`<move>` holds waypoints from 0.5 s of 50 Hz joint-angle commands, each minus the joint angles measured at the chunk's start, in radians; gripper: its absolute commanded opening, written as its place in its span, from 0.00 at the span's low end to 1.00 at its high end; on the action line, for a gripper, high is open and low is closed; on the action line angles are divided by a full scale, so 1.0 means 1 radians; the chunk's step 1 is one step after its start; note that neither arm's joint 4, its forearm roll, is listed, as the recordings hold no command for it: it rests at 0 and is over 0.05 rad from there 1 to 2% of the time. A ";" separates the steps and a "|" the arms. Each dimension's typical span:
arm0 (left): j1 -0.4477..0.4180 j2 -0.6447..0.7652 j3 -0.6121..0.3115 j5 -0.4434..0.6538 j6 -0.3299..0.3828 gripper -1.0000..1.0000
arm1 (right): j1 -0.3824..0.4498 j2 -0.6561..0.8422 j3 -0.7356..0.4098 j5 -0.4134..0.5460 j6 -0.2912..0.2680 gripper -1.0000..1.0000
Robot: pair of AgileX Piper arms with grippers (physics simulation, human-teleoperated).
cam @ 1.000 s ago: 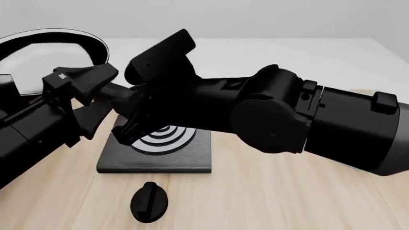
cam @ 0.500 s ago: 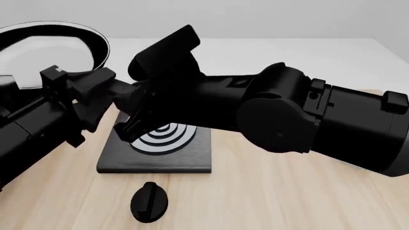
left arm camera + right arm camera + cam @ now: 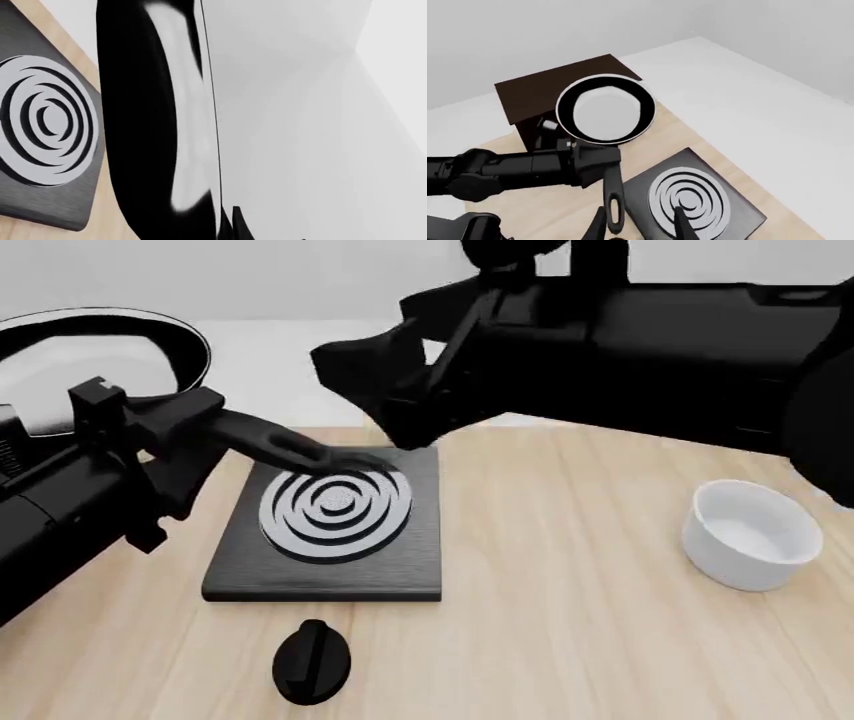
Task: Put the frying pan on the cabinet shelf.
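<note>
The frying pan (image 3: pixel 157 125) fills the view right in front of the camera, seen edge-on, its black wall catching a pale streak of reflection. Beyond it lies the stove plate (image 3: pixel 40 130) with grey rings, on light wood.

The wooden table (image 3: pixel 574 640) has a black square stove plate (image 3: pixel 327 540) with grey rings lying flat on it. A small black knob (image 3: pixel 311 662) sits just in front of the plate. A white bowl (image 3: pixel 751 535) stands far off to the right.
</note>
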 commanded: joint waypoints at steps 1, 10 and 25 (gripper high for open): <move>0.032 -0.028 -0.019 0.002 0.009 0.00 | -0.166 -0.263 0.005 0.116 -0.014 1.00; 0.080 -0.050 -0.019 0.014 0.008 0.00 | -0.324 -0.448 0.114 0.191 -0.028 1.00; 0.161 -0.035 -0.063 0.017 -0.010 0.00 | -0.341 -0.519 0.204 0.176 0.019 1.00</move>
